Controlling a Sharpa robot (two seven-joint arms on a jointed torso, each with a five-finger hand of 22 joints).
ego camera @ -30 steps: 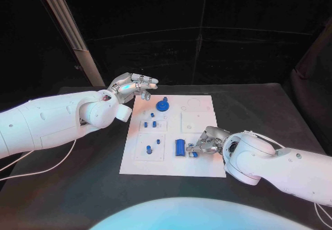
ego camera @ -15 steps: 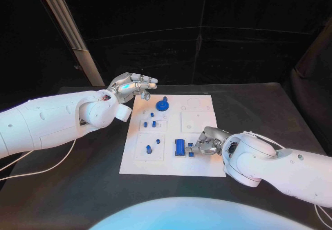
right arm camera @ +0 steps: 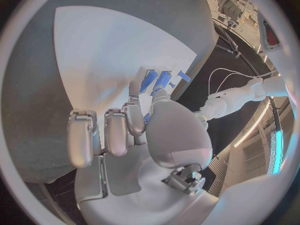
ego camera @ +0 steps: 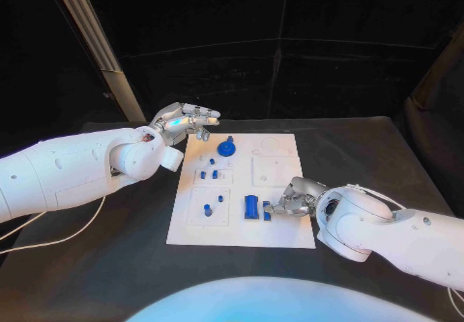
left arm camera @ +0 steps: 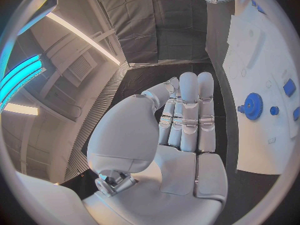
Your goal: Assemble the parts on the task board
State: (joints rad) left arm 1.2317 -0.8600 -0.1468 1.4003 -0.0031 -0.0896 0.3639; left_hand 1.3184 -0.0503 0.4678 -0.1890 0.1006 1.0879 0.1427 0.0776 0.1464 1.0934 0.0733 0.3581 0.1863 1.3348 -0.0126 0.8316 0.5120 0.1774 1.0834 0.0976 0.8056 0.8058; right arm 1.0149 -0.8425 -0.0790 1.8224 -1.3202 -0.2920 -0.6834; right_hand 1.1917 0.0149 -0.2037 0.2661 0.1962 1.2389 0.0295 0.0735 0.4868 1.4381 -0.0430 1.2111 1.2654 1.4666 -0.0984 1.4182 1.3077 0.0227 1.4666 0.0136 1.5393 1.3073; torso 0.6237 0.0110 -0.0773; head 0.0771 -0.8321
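Note:
The white task board [ego camera: 275,228] lies in the middle of the black table. A blue gear [ego camera: 226,147] stands at its far end, and small blue pegs [ego camera: 208,174] sit in its left half. An upright blue block [ego camera: 251,206] stands near the front. My right hand [ego camera: 293,200] hovers over the board's near right part, and its fingertips pinch a small blue part [ego camera: 267,210] right beside that block. The right wrist view shows the right hand [right arm camera: 144,135] curled, with a blue sliver [right arm camera: 147,117] between thumb and finger. My left hand [ego camera: 184,121] hovers off the far left corner, fingers bent and holding nothing [left arm camera: 181,130].
A pale metal post [ego camera: 106,60] leans at the back left behind the left arm. A thin white cable [ego camera: 58,235] lies on the table [ego camera: 367,147] at the left. In the left wrist view the gear [left arm camera: 253,106] stands on the board [left arm camera: 262,60].
The right hand has edged the small blue part a little toward the upright block. The left hand has stayed where it was.

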